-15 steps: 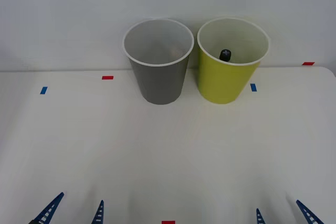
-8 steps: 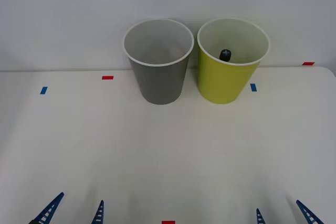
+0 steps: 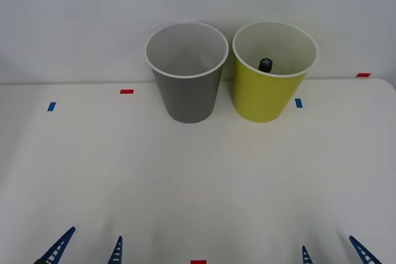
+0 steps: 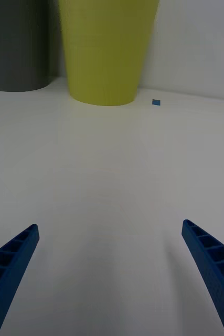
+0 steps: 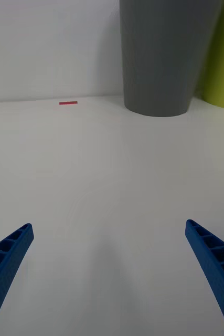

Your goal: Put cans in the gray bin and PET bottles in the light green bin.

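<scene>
Well apart from both spread, empty tools [image 3: 83,248] [image 3: 334,251], the bottle [image 3: 265,64] stands inside the light green bin [image 3: 263,100].

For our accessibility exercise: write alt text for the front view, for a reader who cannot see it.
Two tall bins stand side by side at the far edge of a white table: a gray bin on the left and a light green bin with a bottle's black cap showing inside. The left pincer and right pincer, both open, wait at the near edge.

A broad white matte surface [image 3: 198,177] spreads out under a pale plain wall [image 3: 74,17]. Small red tape marks [image 3: 127,91] and small blue tape marks [image 3: 51,106] dot the surface, another red one at its near edge.
</scene>
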